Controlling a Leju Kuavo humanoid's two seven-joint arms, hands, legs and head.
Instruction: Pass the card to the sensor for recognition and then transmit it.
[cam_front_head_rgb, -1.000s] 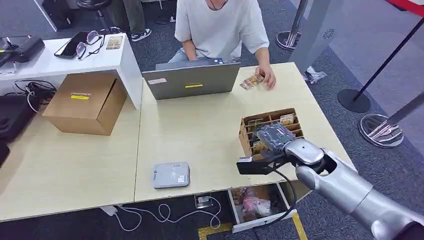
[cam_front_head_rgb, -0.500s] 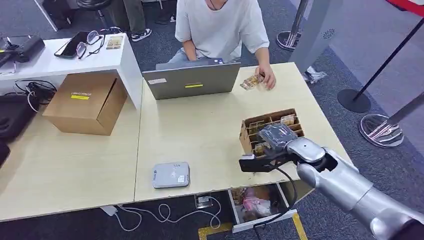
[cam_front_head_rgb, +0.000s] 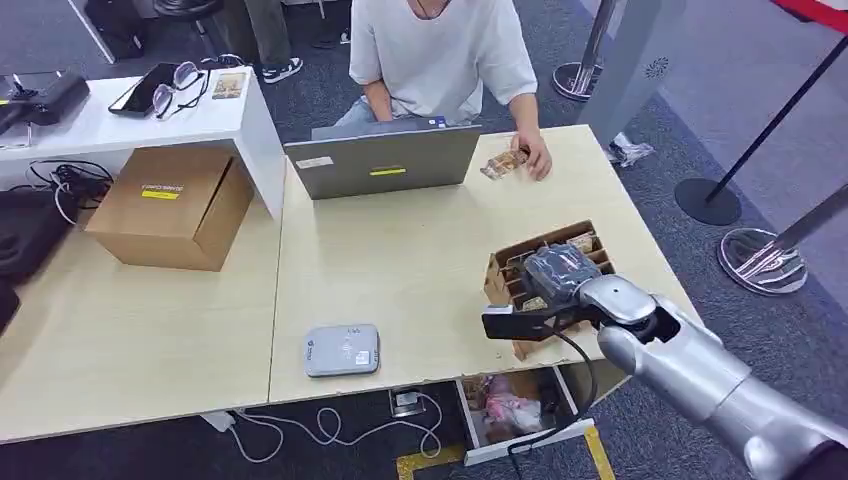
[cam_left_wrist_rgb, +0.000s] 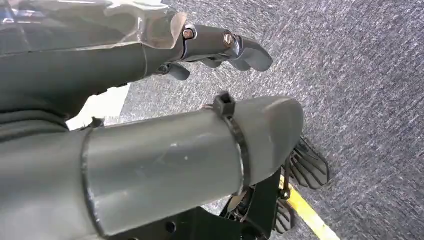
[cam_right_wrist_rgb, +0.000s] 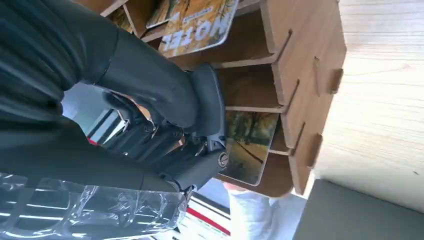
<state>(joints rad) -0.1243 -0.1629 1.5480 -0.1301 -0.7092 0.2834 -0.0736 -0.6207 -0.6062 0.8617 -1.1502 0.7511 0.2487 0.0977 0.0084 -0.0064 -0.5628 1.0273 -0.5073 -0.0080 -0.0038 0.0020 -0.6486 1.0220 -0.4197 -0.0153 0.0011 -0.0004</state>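
Right hand (cam_front_head_rgb: 556, 272) reaches into slotted cardboard card holder (cam_front_head_rgb: 500, 268), fingers (cam_right_wrist_rgb: 165, 145) closing on card (cam_right_wrist_rgb: 246, 145); firm hold uncertain. Card reader (cam_front_head_rgb: 342, 349) awaits near table edge. Left hand (cam_left_wrist_rgb: 220, 47) hangs empty, fingers loosely curled.

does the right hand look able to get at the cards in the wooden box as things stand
Probably yes. The right hand is already in the slotted wooden box, its fingers against a landscape-print card. Nothing blocks it, though the dividers leave little room, and a firm grip isn't visible.
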